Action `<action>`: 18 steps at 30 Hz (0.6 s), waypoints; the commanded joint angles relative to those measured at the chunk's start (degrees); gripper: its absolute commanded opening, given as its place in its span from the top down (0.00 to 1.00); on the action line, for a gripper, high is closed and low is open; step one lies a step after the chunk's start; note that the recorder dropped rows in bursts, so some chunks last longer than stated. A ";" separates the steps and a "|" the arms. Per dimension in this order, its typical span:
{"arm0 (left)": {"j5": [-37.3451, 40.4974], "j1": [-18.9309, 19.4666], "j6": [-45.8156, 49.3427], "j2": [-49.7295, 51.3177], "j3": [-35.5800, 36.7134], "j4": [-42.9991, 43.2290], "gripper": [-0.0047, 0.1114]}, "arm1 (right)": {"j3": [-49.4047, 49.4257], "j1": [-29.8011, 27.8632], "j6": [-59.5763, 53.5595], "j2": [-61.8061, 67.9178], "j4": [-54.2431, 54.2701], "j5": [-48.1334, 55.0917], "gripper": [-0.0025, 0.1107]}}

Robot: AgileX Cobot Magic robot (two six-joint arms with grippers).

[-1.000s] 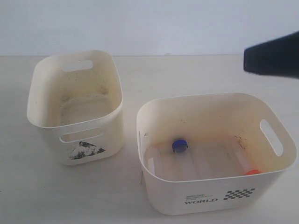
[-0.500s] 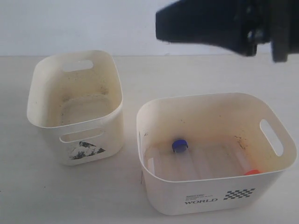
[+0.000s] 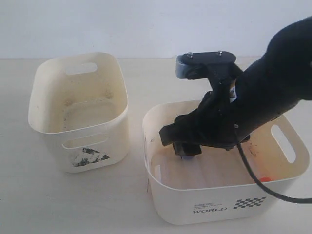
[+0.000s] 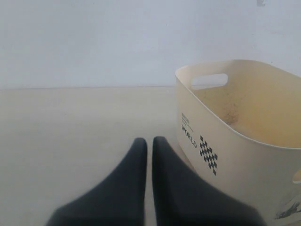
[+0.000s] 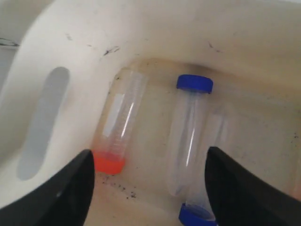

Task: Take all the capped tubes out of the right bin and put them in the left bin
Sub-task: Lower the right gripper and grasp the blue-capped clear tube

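Note:
My right gripper [image 3: 185,147] hangs open inside the right bin [image 3: 222,207], the wide one marked WORLD. Its fingers stand far apart above the bin floor, touching nothing. In the right wrist view the gripper [image 5: 149,157] has three tubes lying under it. They are an orange-red-capped tube [image 5: 117,125], a blue-capped tube [image 5: 190,127], and a second blue-capped tube [image 5: 217,141] with its cap at the frame edge. The orange-red cap [image 3: 264,179] shows near the bin's front wall. The left bin [image 3: 46,129] with the picture sticker holds no tubes. My left gripper [image 4: 146,141] is shut and holds nothing.
A cream bin [image 4: 244,155] with WORLD print, a checkered mark and a dark sticker edge stands close beside the left gripper's fingers. A black cable [image 3: 253,180] trails from the right arm over the right bin's front rim. Pale tabletop lies around both bins.
The right arm swept in from the upper right and came down into the right bin. It now covers most of the blue cap that was in plain view. Bins and tubes have not moved.

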 commanded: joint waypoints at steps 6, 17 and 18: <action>-0.36 0.02 -0.54 0.03 -0.21 -0.36 0.92 | -0.24 -0.58 5.70 10.86 -5.07 -3.57 0.41; -0.36 0.02 -0.54 0.03 -0.21 -0.36 0.92 | -0.24 -0.58 8.63 20.80 -5.65 -10.28 0.41; -0.36 0.02 -0.54 0.03 -0.21 -0.36 0.92 | -0.24 -0.58 8.63 21.60 -5.65 -10.50 0.41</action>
